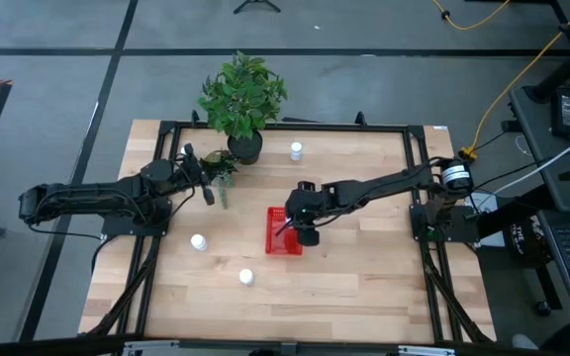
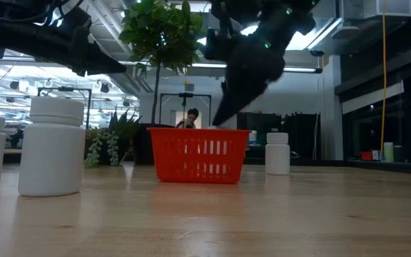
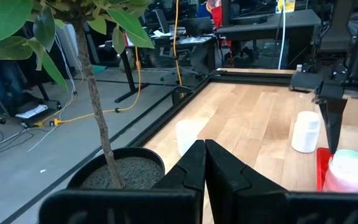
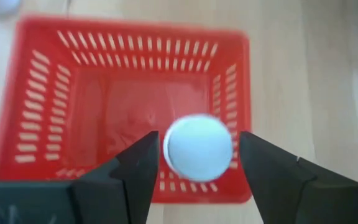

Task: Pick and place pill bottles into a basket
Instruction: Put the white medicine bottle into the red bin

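The red basket (image 1: 283, 235) stands mid-table and also shows in the low view (image 2: 198, 153). My right gripper (image 4: 194, 165) hangs over it, pointing down, open. A white pill bottle (image 4: 199, 148) is below it inside the basket, cap up, between the two fingers, with a narrow gap on each side. Its top shows above the basket's rim in the left wrist view (image 3: 350, 168). More bottles stand on the table, among them one far (image 1: 296, 150), one under my right arm, two near left (image 1: 198, 241) (image 1: 246, 277). My left gripper (image 3: 204, 165) is shut and empty beside the plant pot (image 3: 120, 171).
A potted green plant (image 1: 242, 99) stands at the table's far edge, with a small trailing plant (image 1: 223, 183) next to my left gripper. A black frame rail (image 1: 285, 127) runs round the table. Bare wood lies to the right of the basket and along the near edge.
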`<control>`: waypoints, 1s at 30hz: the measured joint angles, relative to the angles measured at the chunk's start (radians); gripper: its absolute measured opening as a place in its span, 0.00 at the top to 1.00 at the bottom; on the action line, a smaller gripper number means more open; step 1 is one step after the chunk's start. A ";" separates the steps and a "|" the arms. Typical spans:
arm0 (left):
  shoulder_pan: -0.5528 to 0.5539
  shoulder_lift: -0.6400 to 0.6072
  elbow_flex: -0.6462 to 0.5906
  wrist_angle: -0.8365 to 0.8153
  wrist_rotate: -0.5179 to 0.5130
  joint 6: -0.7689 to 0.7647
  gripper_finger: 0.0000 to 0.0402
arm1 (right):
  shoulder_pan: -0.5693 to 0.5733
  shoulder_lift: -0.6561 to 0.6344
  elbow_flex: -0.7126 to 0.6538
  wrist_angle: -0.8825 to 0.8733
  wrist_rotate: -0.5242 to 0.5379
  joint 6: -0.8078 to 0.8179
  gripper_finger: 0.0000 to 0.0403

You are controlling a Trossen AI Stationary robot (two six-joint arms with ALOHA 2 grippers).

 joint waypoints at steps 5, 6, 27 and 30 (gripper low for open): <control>0.000 0.000 0.000 0.000 0.001 0.000 0.99 | -0.001 -0.003 0.059 -0.006 -0.072 -0.048 0.45; 0.000 0.000 0.000 -0.001 0.001 0.001 0.99 | -0.001 -0.003 0.073 -0.007 -0.087 -0.055 0.45; -0.002 0.000 0.000 -0.145 0.027 -0.087 0.99 | -0.075 -0.115 0.160 -0.047 -0.174 -0.261 0.79; -0.002 0.000 0.000 -0.158 0.027 -0.091 0.99 | -0.093 -0.145 0.070 0.057 -0.174 -0.261 0.89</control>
